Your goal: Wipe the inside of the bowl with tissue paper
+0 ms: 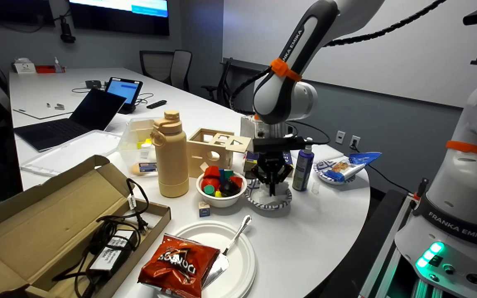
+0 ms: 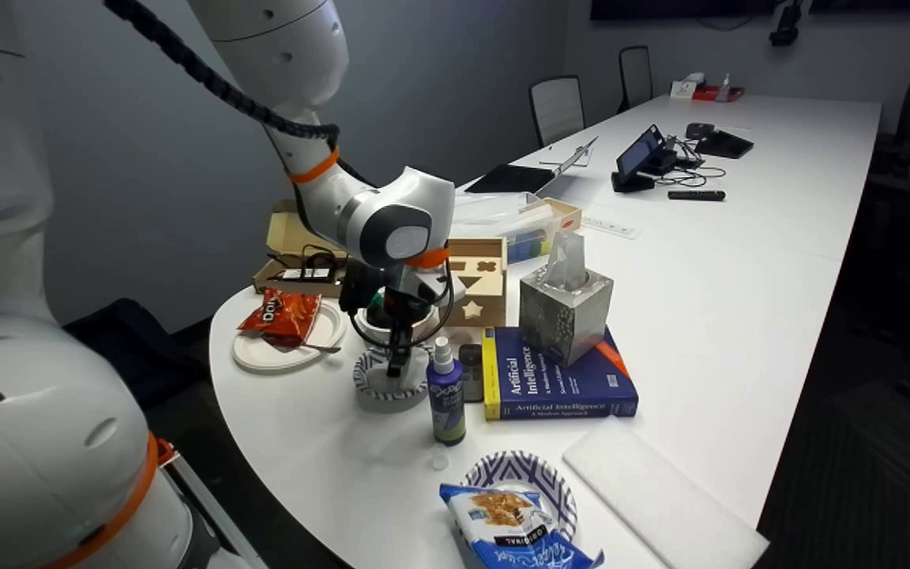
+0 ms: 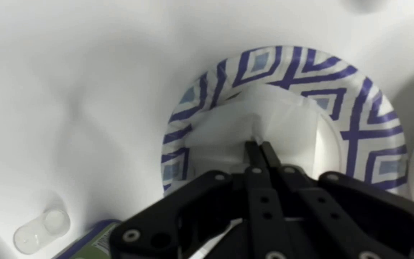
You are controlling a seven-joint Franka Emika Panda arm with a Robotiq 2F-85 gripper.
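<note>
The patterned paper bowl stands on the white table; it also shows in an exterior view and in the wrist view. A white tissue lies spread and creased inside it, and it also shows in both exterior views. My gripper points down into the bowl, its fingers nearly together with a fold of the tissue pinched at the tips. The gripper is in both exterior views. The near part of the bowl is hidden behind the gripper in the wrist view.
A spray bottle stands close beside the bowl. A white bowl of coloured blocks is on its other side. A tissue box sits on a blue book. A tall bottle and a plate stand nearby.
</note>
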